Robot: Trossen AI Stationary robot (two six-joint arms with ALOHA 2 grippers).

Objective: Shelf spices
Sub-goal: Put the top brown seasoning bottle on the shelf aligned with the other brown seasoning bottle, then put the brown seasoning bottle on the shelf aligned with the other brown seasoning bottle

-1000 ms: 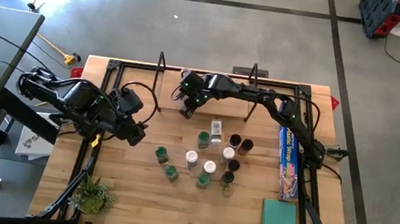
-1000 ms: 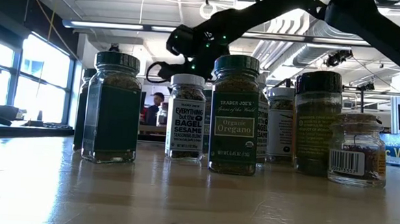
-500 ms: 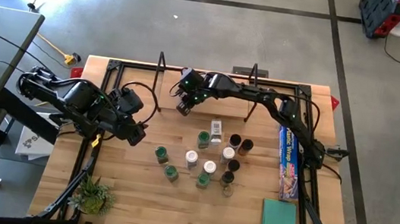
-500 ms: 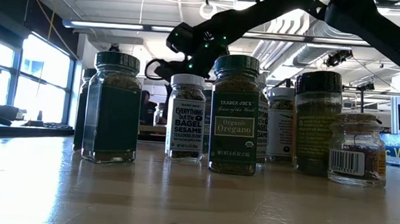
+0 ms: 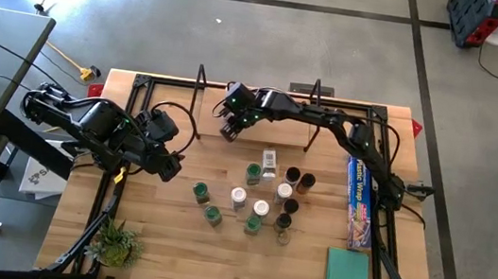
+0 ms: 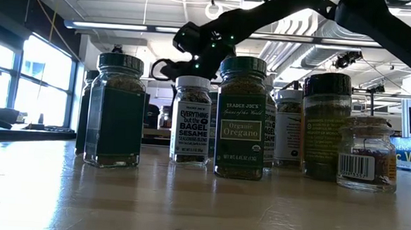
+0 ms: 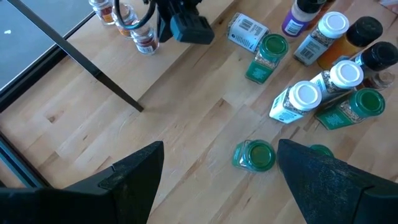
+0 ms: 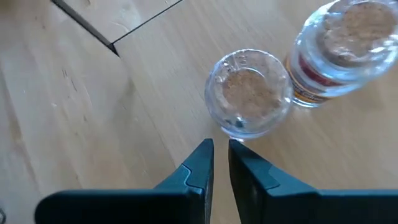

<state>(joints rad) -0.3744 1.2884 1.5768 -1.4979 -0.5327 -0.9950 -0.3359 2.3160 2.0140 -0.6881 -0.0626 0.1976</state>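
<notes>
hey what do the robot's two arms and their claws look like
Both arms are dark, jointed and chunky. The right arm carries small green lights near its wrist; its claw has two flat dark teal-tinged fingers. The left arm trails a looping black cable; its claw has broad black wedge-shaped fingers.

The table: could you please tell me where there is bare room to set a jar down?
Bare wood lies between the plant and the teal square, along the front edge, and between the left tool and the jar cluster, which is crowded.
</notes>
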